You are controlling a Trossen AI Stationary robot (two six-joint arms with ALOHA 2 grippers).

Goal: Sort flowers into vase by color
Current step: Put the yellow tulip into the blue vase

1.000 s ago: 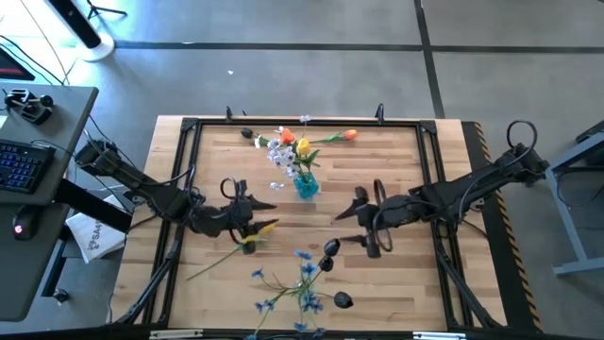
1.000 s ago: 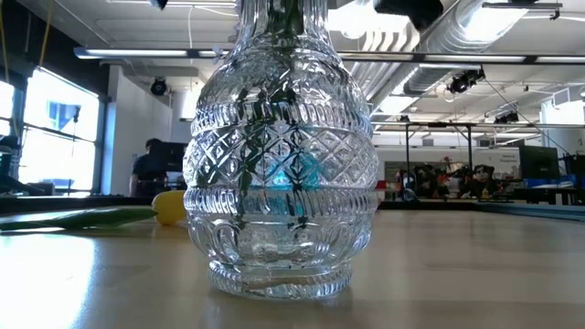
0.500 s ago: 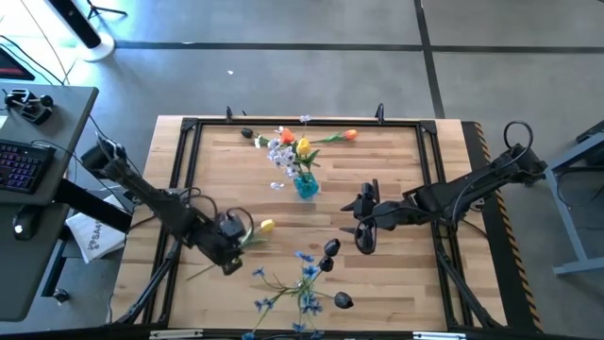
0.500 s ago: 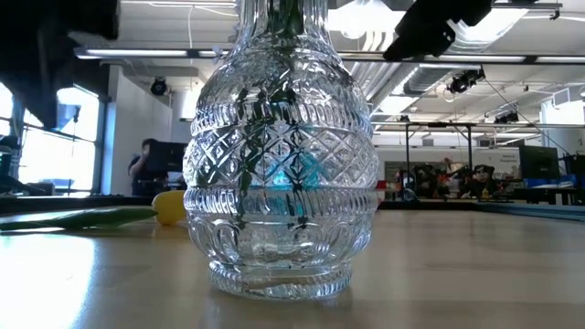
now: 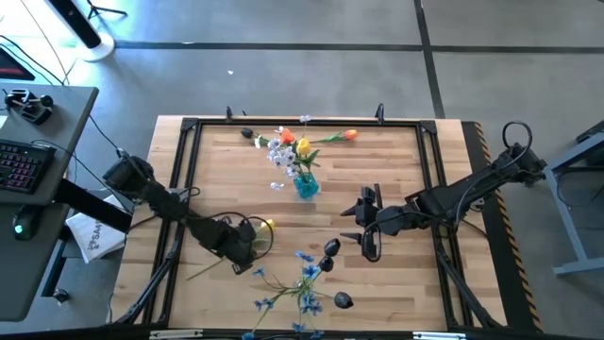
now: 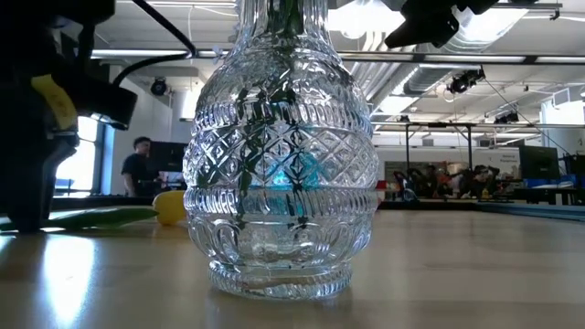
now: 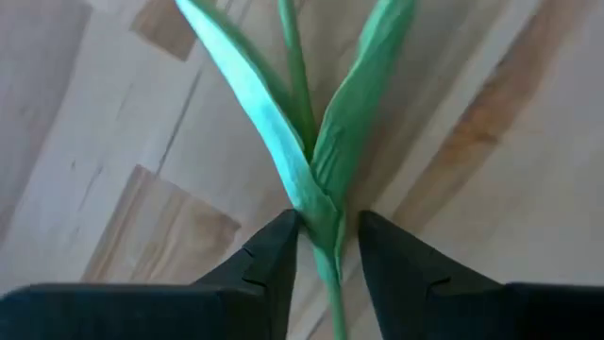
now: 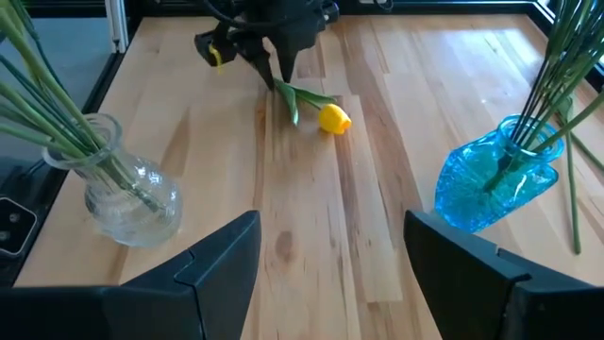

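Note:
A yellow tulip (image 5: pixel 268 226) lies on the wooden table, its thin green stem (image 5: pixel 203 269) running toward the near left corner. My left gripper (image 5: pixel 242 245) points straight down over the stem. Its two fingers (image 7: pixel 283 260) stand close on either side of the spot where the leaves meet the stem (image 7: pixel 326 236), and a small gap shows between them and the stem. My right gripper (image 5: pixel 359 227) hovers open above the table's middle, holding nothing. A blue vase (image 5: pixel 306 186) holds orange, yellow and white flowers. A clear vase (image 8: pixel 123 203) holds green stems. My left gripper's fingers come from above and lie across the tulip's stem at the base of its leaves (image 7: pixel 321 212). One finger is right against the leaf base, but I cannot tell whether it touches. The tulip lies flat on the table.
An orange tulip (image 5: pixel 345 135) lies near the far edge. Dark buds (image 5: pixel 330 249) (image 5: pixel 343 300) and blue sprays (image 5: pixel 304 279) are near the front edge. The clear vase (image 6: pixel 279 164) fills the low view. A black frame (image 5: pixel 189 127) edges the table.
My left gripper has dropped from above the table down onto the tulip's stem, shifting a little toward the near edge and tipping over until it points straight down. The tulip has stayed where it lay.

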